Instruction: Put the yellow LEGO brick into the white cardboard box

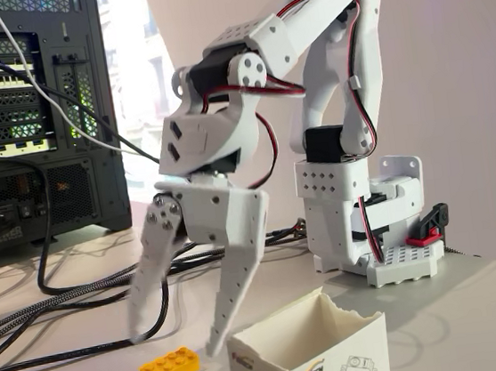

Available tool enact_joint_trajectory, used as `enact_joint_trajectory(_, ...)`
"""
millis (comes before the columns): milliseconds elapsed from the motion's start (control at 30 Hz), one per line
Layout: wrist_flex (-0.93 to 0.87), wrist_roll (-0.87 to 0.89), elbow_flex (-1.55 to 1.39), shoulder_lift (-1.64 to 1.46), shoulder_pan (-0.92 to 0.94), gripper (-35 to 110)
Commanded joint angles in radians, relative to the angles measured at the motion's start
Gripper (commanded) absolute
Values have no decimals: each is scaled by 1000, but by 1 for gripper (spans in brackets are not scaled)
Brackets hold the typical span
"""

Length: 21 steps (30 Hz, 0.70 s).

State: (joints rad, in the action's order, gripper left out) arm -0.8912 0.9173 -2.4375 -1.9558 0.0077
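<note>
One yellow LEGO brick (169,369) on table, below open hand (180,342)

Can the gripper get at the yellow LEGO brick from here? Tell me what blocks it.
Probably yes. The gripper hangs open just above the yellow LEGO brick; nothing lies between them, and the white cardboard box stands apart to the right.

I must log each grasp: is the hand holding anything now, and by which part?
Nothing is held. The hand is open above the table, and the yellow LEGO brick lies free below it.
</note>
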Motion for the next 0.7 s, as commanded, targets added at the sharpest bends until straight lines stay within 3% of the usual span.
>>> enact_joint_trajectory(0, 20, 12, 81, -9, 31, -3)
enact_joint_trajectory(367, 23, -18, 115, -14, 49, -9)
enact_joint_trajectory(567, 15, -25, 140, 11, 63, 20)
enact_joint_trajectory(667, -6, 0, 169, 48, 64, 25)
